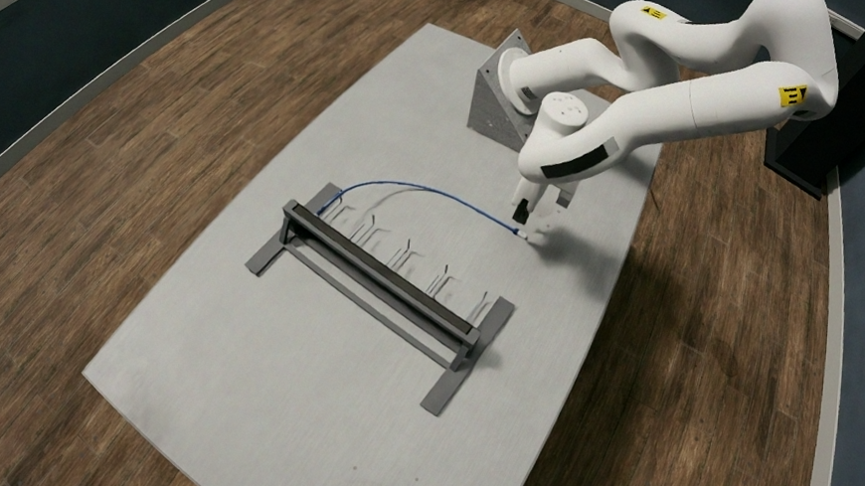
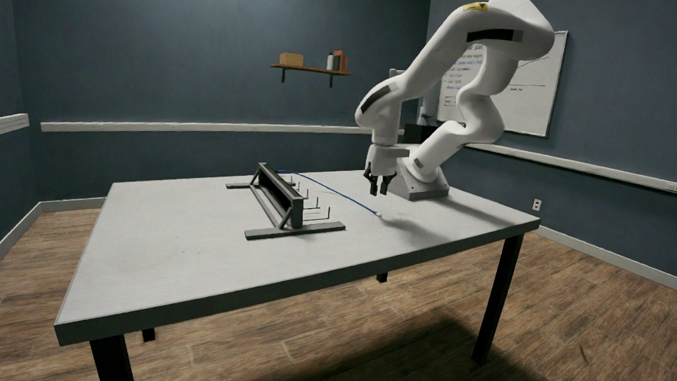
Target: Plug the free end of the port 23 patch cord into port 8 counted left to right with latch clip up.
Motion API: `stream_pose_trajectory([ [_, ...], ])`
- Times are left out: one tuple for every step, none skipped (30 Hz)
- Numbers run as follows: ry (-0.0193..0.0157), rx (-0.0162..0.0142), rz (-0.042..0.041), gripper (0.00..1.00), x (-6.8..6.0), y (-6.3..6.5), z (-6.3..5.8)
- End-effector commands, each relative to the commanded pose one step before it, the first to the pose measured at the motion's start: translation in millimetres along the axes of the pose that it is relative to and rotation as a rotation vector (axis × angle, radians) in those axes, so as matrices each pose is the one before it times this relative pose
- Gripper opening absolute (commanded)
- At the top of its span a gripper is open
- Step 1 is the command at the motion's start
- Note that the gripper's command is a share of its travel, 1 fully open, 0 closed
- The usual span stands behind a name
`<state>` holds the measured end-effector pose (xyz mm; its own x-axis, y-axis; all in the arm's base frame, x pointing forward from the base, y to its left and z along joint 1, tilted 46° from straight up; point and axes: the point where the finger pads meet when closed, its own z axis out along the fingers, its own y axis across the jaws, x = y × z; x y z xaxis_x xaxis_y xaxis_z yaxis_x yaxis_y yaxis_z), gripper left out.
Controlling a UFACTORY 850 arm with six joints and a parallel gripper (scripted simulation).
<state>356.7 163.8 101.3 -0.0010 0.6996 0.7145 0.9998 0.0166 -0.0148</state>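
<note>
A dark grey free-standing rack stands upright on the table on two flat feet. A thin blue patch cord runs from the rack's far end in an arc to its free white plug, which lies on the table. My gripper is partly open and empty. It points down and hangs a short way above the plug, not touching it.
The arm's grey wedge base stands at the table's far edge, close behind the gripper. Several thin wire brackets stick out from the rack on the cord's side. The grey table extends beyond the rack.
</note>
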Motion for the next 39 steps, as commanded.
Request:
stream_pose_trajectory([
  [-0.00002, -0.00121, -0.00034, 0.39, 0.02, 0.57, 3.98],
  [0.00001, 0.0, 0.0, 0.39, 0.01, 0.0, 1.45],
  [-0.00001, 0.0, 0.0, 0.39, 0.0, 0.0, 1.54],
  [0.0, 0.0, 0.0, 0.39, 0.0, 0.0, 1.62],
  [0.00001, 0.0, 0.0, 0.39, 0.01, 0.0, 1.69],
  [-0.00002, 0.0, 0.0, 0.39, 0.0, 0.0, 1.76],
  [0.00001, 0.0, 0.0, 0.39, 0.01, 0.01, 1.83],
  [0.0, 0.0, 0.0, 0.39, 0.0, 0.0, 1.88],
  [0.0, 0.0, 0.0, 0.39, 0.0, 0.0, 0.0],
  [0.0, 0.0, 0.0, 0.39, 0.0, 0.0, 0.0],
  [-0.00001, 0.0, 0.0, 0.39, 0.0, 0.0, 1.93],
  [0.00002, 0.0, 0.0, 0.39, 0.01, 0.01, 1.97],
  [-0.00002, 0.0, 0.0, 0.39, 0.0, 0.0, 2.0],
  [0.00002, 0.0, 0.0, 0.39, 0.01, 0.01, 2.03],
  [-0.00001, 0.0, 0.0, 0.39, 0.0, 0.0, 2.04],
  [0.0, 0.0, 0.0, 0.39, 0.0, 0.0, 2.05],
  [0.0, 0.0, 0.0, 0.39, 0.0, 0.0, 2.05],
  [-0.00001, 0.0, 0.0, 0.39, 0.0, 0.0, 2.03],
  [0.00001, 0.0, 0.0, 0.39, 0.01, 0.01, 2.02],
  [-0.00002, 0.0, 0.0, 0.39, 0.0, 0.0, 1.98],
  [0.00002, 0.0, 0.0, 0.39, 0.01, 0.01, 1.95],
  [-0.00001, 0.0, 0.0, 0.39, 0.0, 0.0, 1.9],
  [0.0, 0.0, 0.0, 0.39, 0.0, 0.0, 1.85],
  [0.00001, 0.0, 0.0, 0.39, 0.01, 0.0, 1.79],
  [-0.00002, 0.0, 0.0, 0.39, 0.0, 0.0, 1.71],
  [0.0, 0.0, 0.0, 0.39, 0.0, 0.0, 0.0],
  [0.0, 0.0, 0.0, 0.39, 0.0, 0.0, 0.0],
  [0.00001, 0.0, 0.0, 0.39, 0.01, 0.0, 1.64],
  [0.0, 0.0, 0.0, 0.39, 0.0, 0.0, 1.55],
  [-0.00001, 0.0, 0.0, 0.39, 0.0, 0.0, 1.46],
  [0.00001, 0.0, 0.0, 0.39, 0.0, 0.0, 1.37],
  [0.00001, 0.0, 0.0, 0.39, 0.0, 0.0, 1.27],
  [0.0, 0.0, 0.0, 0.39, 0.0, 0.0, 1.16],
  [-0.00001, 0.0, 0.0, 0.39, 0.0, 0.0, 1.05],
  [0.00001, 0.0, 0.0, 0.39, 0.0, 0.0, 0.95],
  [0.00001, 0.0, 0.0, 0.39, 0.0, 0.0, 0.84],
  [0.0, 0.0, 0.0, 0.39, 0.0, 0.0, 0.73],
  [0.0, 0.0, 0.0, 0.39, 0.0, 0.0, 0.62],
  [0.0, 0.0, 0.0, 0.39, 0.0, 0.0, 0.52],
])
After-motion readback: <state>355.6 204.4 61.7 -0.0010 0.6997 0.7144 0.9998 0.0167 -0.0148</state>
